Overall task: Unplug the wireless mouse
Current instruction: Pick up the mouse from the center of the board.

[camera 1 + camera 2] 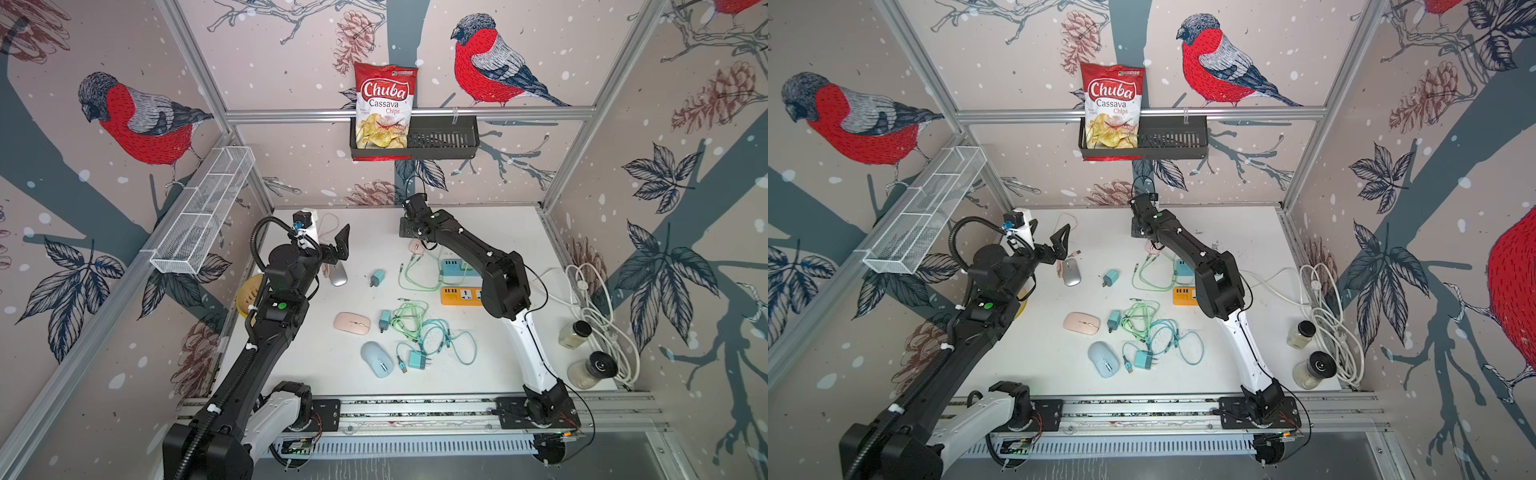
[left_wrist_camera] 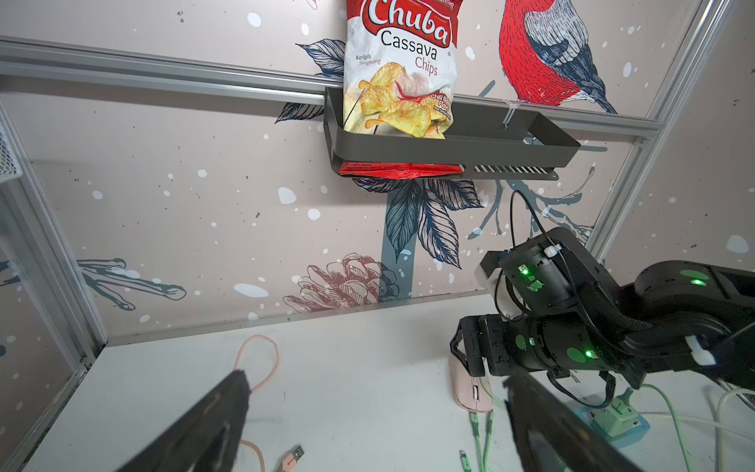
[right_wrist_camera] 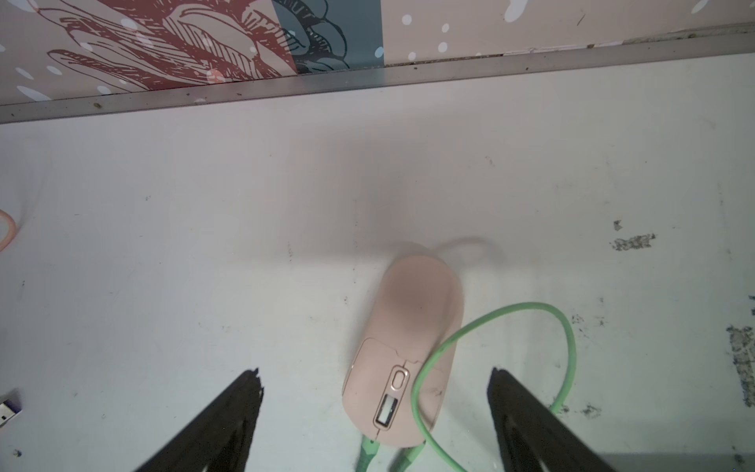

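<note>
Approach step. Right tool (image 3: 374, 371) wide open, empty, over the pink mouse (image 3: 408, 327) near the table's (image 3: 163, 204) far edge; green cable (image 3: 510, 310) apparently plugged in. Left tool (image 2: 376, 378) open, empty. Next, likely: grip connector, brace mouse.

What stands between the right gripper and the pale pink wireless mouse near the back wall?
No separate object. The open right gripper hangs over the pale pink oval mouse. Only a loop of the thin green cable lies across the mouse's button end, between the jaws.
</note>
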{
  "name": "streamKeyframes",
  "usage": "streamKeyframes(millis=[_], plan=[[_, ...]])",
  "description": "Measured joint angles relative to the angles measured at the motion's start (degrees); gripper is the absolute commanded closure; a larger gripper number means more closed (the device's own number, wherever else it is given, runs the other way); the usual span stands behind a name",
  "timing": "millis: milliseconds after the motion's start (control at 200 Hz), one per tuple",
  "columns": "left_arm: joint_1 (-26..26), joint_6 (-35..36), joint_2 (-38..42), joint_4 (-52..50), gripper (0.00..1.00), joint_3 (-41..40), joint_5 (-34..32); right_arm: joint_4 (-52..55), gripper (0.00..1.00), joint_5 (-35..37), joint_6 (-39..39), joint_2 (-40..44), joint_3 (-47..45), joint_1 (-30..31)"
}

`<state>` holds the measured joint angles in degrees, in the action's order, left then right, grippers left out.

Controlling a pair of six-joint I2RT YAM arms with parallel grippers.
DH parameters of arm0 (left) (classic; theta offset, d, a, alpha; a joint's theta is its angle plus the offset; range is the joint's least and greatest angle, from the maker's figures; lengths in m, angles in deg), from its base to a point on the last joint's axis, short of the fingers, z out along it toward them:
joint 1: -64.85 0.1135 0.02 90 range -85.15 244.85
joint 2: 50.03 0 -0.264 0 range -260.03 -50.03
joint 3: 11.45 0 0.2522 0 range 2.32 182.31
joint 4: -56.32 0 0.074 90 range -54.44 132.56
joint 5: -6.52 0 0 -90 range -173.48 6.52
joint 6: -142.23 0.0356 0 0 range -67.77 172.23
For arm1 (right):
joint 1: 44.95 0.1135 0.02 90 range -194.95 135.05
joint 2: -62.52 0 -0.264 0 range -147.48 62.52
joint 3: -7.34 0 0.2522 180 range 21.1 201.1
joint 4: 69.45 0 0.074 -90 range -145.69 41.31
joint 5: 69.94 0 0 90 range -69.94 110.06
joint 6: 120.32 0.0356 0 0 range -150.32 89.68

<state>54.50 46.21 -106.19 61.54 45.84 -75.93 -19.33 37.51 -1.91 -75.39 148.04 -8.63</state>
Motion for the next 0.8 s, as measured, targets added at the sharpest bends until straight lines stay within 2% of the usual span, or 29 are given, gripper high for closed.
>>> streamKeyframes(millis=[230, 380, 520, 801], plan=[[0.0, 0.0, 0.0, 0.0, 0.02, 0.0, 0.1, -2.9, 0.09, -9.7, 0.4, -7.8, 6.7, -4.8], [0.0, 0.0, 0.0, 0.0, 0.02, 0.0, 0.1, -3.5, 0.11, -13.7, 0.4, -9.1, 7.5, -5.3], [0.0, 0.0, -0.2, 0.0, 0.02, 0.0, 0.2, -3.7, 0.12, -14.5, 0.4, -9.0, 6.6, -5.3], [0.0, 0.0, -0.2, 0.0, 0.02, 0.0, 0.4, -1.5, 0.12, -12.5, 0.8, -5.1, -2.0, -3.0]])
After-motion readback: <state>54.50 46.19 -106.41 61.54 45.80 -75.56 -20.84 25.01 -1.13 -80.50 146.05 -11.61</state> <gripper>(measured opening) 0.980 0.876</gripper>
